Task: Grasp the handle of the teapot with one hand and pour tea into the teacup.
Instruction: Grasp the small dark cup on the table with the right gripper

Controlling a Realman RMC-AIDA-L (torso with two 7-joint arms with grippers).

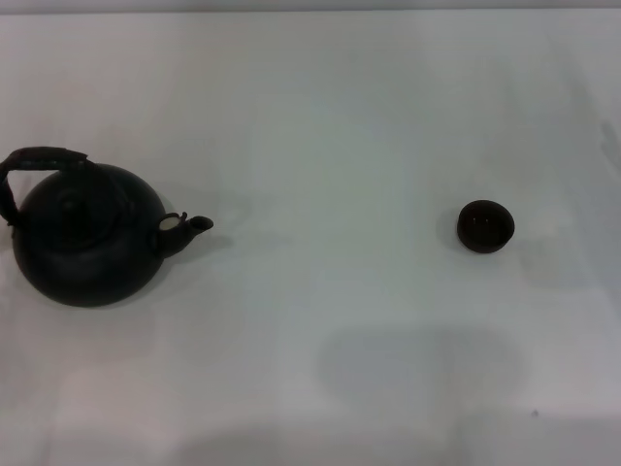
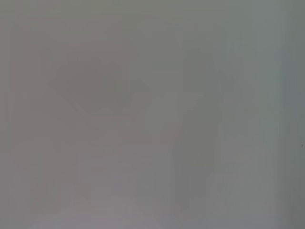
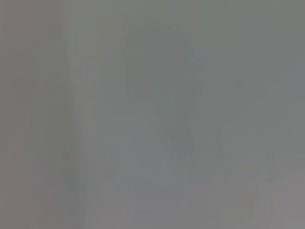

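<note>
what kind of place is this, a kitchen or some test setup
Most likely a bare test bench, not a kitchen: a plain white table holding only a black teapot on the robot's left and a tiny teacup on its right. Neither pincer is in view.

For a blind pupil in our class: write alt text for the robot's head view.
A black teapot stands at the left of a white table, its spout pointing toward a tiny black teacup far to the right. The arched handle is untouched; no arm or gripper is in view.
</note>
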